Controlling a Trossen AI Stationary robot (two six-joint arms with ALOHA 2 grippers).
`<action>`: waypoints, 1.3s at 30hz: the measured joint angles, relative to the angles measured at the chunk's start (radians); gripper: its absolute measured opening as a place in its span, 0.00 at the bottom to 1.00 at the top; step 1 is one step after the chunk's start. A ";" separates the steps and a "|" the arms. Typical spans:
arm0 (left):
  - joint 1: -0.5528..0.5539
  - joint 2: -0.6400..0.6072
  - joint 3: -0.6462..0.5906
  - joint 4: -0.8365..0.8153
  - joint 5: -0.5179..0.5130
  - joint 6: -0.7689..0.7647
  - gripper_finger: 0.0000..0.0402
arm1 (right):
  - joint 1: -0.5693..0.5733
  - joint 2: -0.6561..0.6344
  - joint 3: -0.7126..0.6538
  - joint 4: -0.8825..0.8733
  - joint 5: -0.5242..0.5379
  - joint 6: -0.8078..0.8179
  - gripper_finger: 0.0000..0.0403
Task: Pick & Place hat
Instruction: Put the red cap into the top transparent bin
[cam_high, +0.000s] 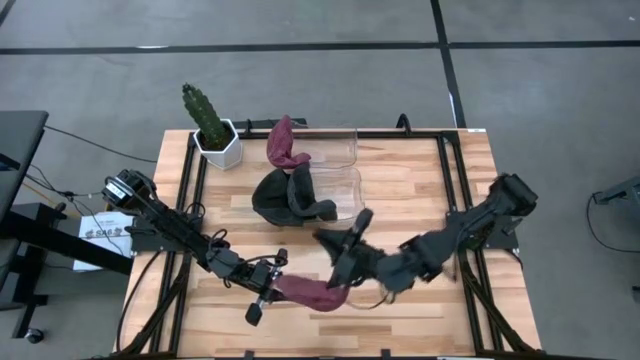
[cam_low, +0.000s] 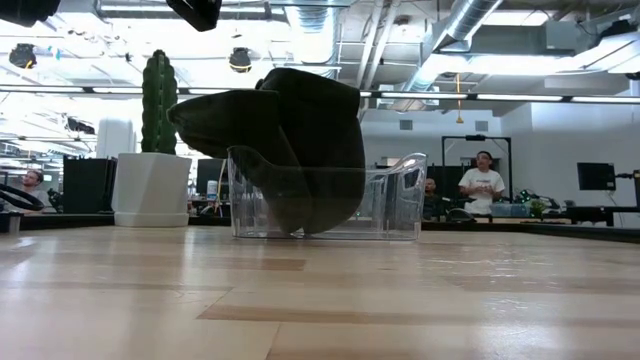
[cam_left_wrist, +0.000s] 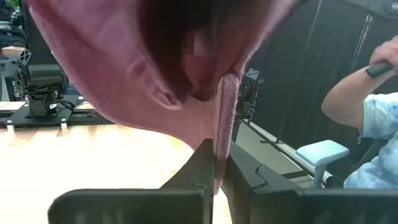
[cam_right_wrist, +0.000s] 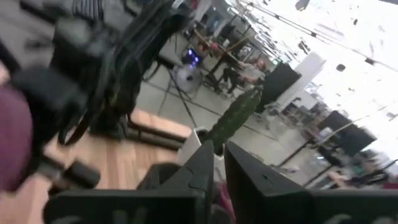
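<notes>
My left gripper (cam_high: 268, 296) is shut on a maroon hat (cam_high: 312, 294) over the table's near middle. In the left wrist view the hat (cam_left_wrist: 124, 68) spreads above the fingers with its hollow inside showing. My right gripper (cam_high: 326, 241) hovers just beyond the hat, pointing toward the far left. Its fingers (cam_right_wrist: 219, 168) are almost together with nothing between them. A dark hat (cam_high: 290, 197) is draped over the wall of a clear bin (cam_high: 345, 190), also seen in the low view (cam_low: 300, 140). Another maroon hat (cam_high: 284, 145) lies over the far bin (cam_high: 335, 145). My left gripper pinches a narrow strip at the maroon hat's rim (cam_left_wrist: 225, 118) between its two fingers. The fingers come in level from the table's left. The hat stretches out past the fingertips toward the right, lifted clear of the wood.
A cactus in a white pot (cam_high: 214, 128) stands at the far left corner, next to the bins. Black rails (cam_high: 452, 170) frame the wooden top. A person's arm in a pale sleeve (cam_left_wrist: 373, 112) shows beyond the table in the left wrist view.
</notes>
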 joint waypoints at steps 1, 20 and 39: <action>0.002 0.000 0.000 -0.001 0.000 0.001 0.04 | -0.001 -0.021 0.000 0.000 -0.013 0.017 0.07; 0.016 0.000 0.000 -0.011 0.000 -0.003 0.04 | -0.157 0.020 0.000 -0.181 -0.372 0.355 0.00; 0.016 0.000 0.000 -0.009 0.000 -0.002 0.04 | -0.162 0.011 0.018 -0.048 -0.207 0.168 0.08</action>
